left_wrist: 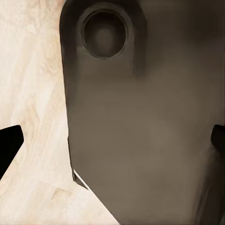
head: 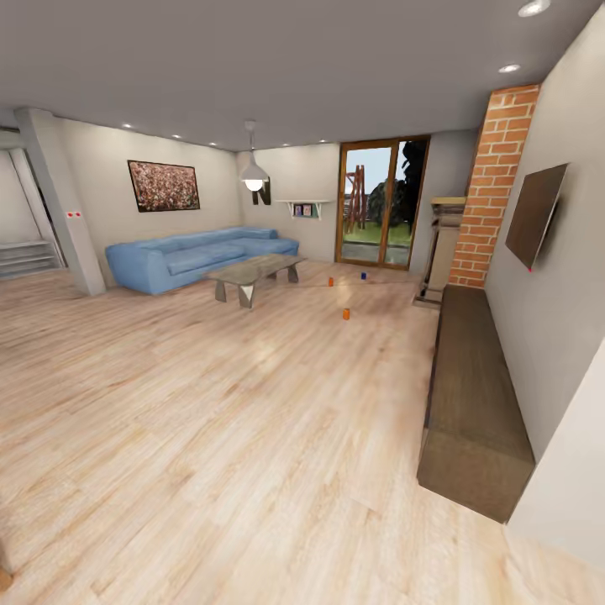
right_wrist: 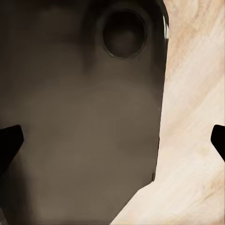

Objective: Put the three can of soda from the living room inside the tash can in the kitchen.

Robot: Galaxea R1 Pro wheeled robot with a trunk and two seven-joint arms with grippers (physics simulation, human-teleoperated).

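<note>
Plank floor (head: 210, 437) nearest, long dark wood cabinet (head: 470, 395) along the right wall under the TV (head: 535, 214). Three cans stand on the floor well ahead, right of the coffee table (head: 255, 273): nearest orange can (head: 345, 313), far orange can (head: 330, 281), blue can (head: 363, 275) toward the glass doors (head: 382, 203). Blue sofa (head: 197, 255) far left, brick chimney (head: 494, 181) right. Left hand (left_wrist: 112, 140) and right hand (right_wrist: 112, 140): fingertips spread to the frame edges, wide open, nothing held, each over a dark robot body panel (left_wrist: 150, 122).
</note>
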